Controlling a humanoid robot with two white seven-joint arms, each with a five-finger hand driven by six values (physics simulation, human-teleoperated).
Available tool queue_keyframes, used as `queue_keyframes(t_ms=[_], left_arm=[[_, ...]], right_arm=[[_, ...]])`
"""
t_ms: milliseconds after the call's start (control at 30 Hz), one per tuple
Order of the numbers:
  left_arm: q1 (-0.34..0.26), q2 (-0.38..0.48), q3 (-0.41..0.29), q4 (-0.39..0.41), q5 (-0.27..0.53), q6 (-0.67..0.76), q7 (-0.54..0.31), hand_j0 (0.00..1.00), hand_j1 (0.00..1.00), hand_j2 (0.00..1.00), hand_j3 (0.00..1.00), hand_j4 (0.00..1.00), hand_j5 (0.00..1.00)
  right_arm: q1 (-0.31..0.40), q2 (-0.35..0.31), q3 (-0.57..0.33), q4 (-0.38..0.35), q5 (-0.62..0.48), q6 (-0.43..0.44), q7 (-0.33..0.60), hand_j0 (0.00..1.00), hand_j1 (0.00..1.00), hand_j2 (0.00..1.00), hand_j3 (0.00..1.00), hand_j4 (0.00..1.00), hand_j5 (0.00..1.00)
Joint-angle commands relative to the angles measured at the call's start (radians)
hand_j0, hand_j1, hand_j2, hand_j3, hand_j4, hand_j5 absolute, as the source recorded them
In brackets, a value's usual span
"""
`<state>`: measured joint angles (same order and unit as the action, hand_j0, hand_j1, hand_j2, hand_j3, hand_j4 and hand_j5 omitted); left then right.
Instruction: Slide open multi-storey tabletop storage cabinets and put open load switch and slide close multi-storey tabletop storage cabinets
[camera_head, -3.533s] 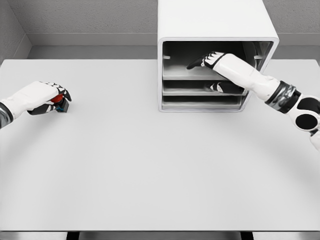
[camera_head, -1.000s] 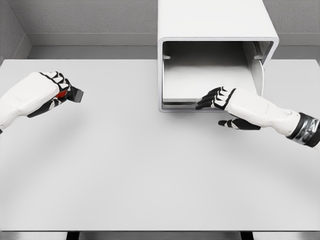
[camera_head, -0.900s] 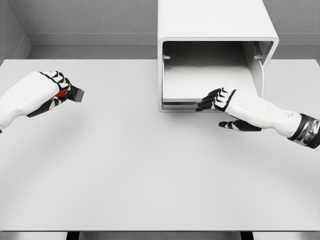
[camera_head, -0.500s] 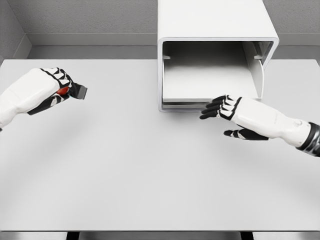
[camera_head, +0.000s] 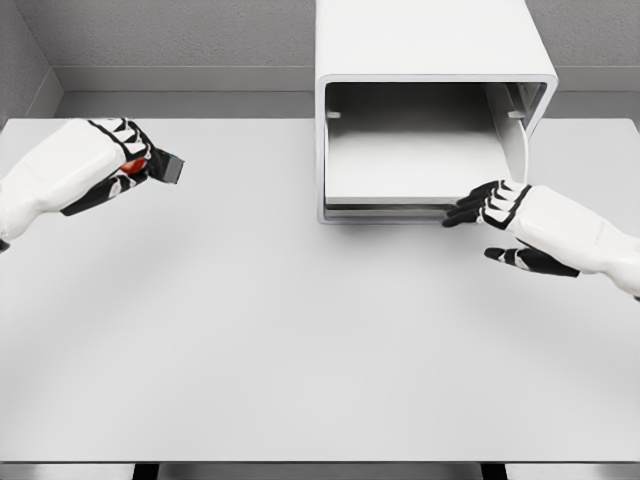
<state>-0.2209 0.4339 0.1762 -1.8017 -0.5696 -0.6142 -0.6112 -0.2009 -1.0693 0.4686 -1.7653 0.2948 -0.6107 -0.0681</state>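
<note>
The white storage cabinet (camera_head: 430, 40) stands at the back of the table, its front open onto a pulled-out tray (camera_head: 415, 160) that fills the opening. My left hand (camera_head: 115, 160) is raised above the table's left side, shut on the load switch (camera_head: 165, 165), a small dark block with a red part showing between the fingers. My right hand (camera_head: 495, 215) hovers at the cabinet's lower right front corner, fingers relaxed and holding nothing, the thumb pointing left below it.
The grey table (camera_head: 300, 340) stretches out in front of the cabinet. A grey wall (camera_head: 180, 35) runs behind the table.
My left hand has lifted the load switch and carried it up and to the right. My right hand has come off the tray's front edge and slid right, toward the cabinet's right corner.
</note>
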Motion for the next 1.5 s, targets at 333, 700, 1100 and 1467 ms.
queue_keyframes(t_ms=[333, 700, 1100, 1467], left_arm=[[-0.038, -0.057, -0.067, -0.001, 0.007, 0.003, 0.0, 0.37, 0.37, 0.37, 0.37, 0.37, 0.37], [-0.078, -0.081, -0.11, -0.001, 0.007, 0.003, 0.0, 0.37, 0.37, 0.37, 0.37, 0.37, 0.37], [-0.115, -0.126, -0.144, -0.001, 0.005, 0.003, 0.0, 0.37, 0.37, 0.37, 0.37, 0.37, 0.37], [-0.164, -0.175, -0.195, -0.001, 0.005, 0.003, 0.0, 0.37, 0.37, 0.37, 0.37, 0.37, 0.37]], right_arm=[[0.153, 0.003, -0.123, 0.007, 0.041, 0.0, -0.002, 0.79, 0.79, 0.79, 0.79, 0.79, 0.79], [0.198, 0.002, -0.143, 0.038, 0.044, 0.0, 0.001, 0.56, 0.56, 0.56, 0.56, 0.56, 0.56], [0.236, 0.005, -0.143, 0.047, 0.044, 0.0, -0.006, 0.57, 0.57, 0.57, 0.57, 0.57, 0.57], [0.238, 0.009, -0.143, 0.058, 0.044, 0.0, -0.006, 0.59, 0.59, 0.59, 0.59, 0.59, 0.59]])
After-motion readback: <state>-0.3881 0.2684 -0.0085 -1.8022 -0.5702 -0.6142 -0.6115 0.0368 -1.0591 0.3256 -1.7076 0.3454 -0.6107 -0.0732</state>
